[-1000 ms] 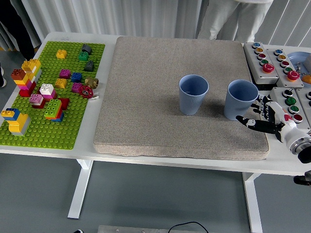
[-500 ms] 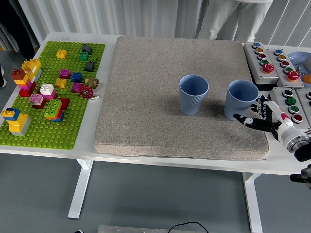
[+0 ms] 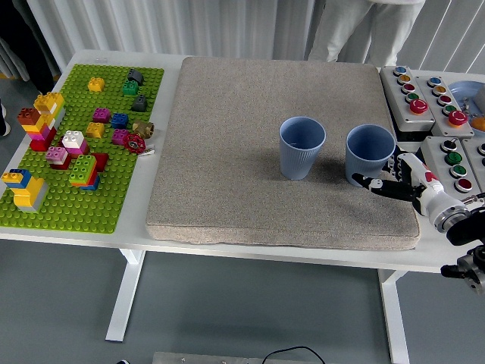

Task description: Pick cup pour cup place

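Note:
Two blue ribbed cups stand upright on the grey mat (image 3: 227, 136). The left cup (image 3: 301, 148) is near the mat's middle and nothing touches it. The right cup (image 3: 369, 152) stands close to the mat's right edge. My right hand (image 3: 388, 179) comes in from the lower right and rests open against the right cup's lower part: the thumb lies across its front base and the fingers (image 3: 405, 165) press against its right wall. The cup still rests on the mat. I see nothing inside either cup. My left arm is out of view.
Grey boxes with coloured buttons (image 3: 420, 91) lie just right of the mat, beside my right hand. A green baseplate (image 3: 76, 205) with several toy bricks covers the table's left side. A person (image 3: 364, 30) stands at the far edge.
My right hand has slid left against the right cup's base. The cup has shifted slightly left on the mat. The left cup has not moved.

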Motion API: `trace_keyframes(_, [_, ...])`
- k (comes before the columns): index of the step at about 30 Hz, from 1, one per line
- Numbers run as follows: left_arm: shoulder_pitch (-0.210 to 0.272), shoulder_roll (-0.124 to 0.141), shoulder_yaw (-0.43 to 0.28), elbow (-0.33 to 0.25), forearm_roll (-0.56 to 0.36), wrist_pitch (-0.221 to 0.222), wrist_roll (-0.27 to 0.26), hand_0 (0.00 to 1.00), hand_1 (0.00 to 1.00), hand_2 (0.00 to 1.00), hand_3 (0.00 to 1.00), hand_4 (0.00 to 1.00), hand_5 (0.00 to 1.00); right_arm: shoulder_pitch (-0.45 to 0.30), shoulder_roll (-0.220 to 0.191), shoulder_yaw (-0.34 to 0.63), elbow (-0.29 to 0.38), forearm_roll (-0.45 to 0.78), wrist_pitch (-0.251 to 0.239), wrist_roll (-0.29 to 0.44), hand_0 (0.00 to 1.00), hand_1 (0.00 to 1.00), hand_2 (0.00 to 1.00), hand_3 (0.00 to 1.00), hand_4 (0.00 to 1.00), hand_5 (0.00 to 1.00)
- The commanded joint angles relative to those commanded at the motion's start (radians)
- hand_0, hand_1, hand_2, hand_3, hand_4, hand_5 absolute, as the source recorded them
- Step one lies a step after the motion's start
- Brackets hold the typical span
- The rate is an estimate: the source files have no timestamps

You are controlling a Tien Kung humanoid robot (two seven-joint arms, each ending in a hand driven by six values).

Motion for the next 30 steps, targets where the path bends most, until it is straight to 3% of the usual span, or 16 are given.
trace_keyframes(30, [-0.009, 0.000, 0.004, -0.001, -0.003, 0.001, -0.003, 0.798, 0.851, 0.868, 0.793, 0.499, 0.998, 0.051, 0.024, -0.017, -0.087, 0.037, -0.005, 0.018, 0.967, 0.910, 0.996, 0.974, 0.885, 0.478])
